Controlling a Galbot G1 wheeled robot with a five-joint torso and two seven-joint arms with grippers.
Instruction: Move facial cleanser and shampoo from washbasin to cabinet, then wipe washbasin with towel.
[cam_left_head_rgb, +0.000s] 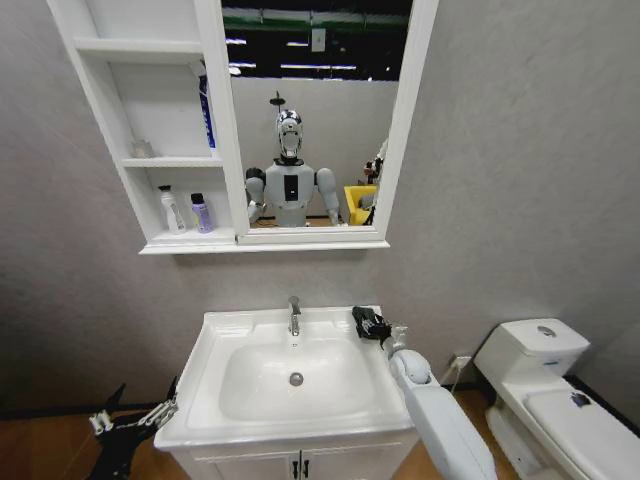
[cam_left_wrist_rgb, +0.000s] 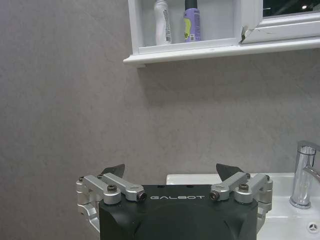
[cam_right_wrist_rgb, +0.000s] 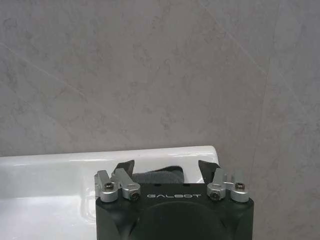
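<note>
The facial cleanser and shampoo, a white bottle (cam_left_head_rgb: 172, 210) and a purple bottle (cam_left_head_rgb: 201, 213) with a black cap, stand side by side on the cabinet's (cam_left_head_rgb: 170, 162) lowest shelf; the left wrist view shows the white bottle (cam_left_wrist_rgb: 161, 22) and the purple one (cam_left_wrist_rgb: 192, 22) there too. The dark towel (cam_left_head_rgb: 362, 318) lies on the washbasin's (cam_left_head_rgb: 225, 322) back right corner. My right gripper (cam_left_head_rgb: 375, 325) is down over it. In the right wrist view it (cam_right_wrist_rgb: 166, 167) is open, with the towel (cam_right_wrist_rgb: 160, 176) between the fingers. My left gripper (cam_left_head_rgb: 145, 392) hangs open and empty beside the basin's left front corner.
The chrome faucet (cam_left_head_rgb: 294, 315) stands at the basin's back middle, with the drain (cam_left_head_rgb: 296, 379) in the bowl. A mirror (cam_left_head_rgb: 310, 120) joins the cabinet's right side. A blue tube (cam_left_head_rgb: 205, 110) stands on the middle shelf. A white toilet (cam_left_head_rgb: 545, 380) sits to the right.
</note>
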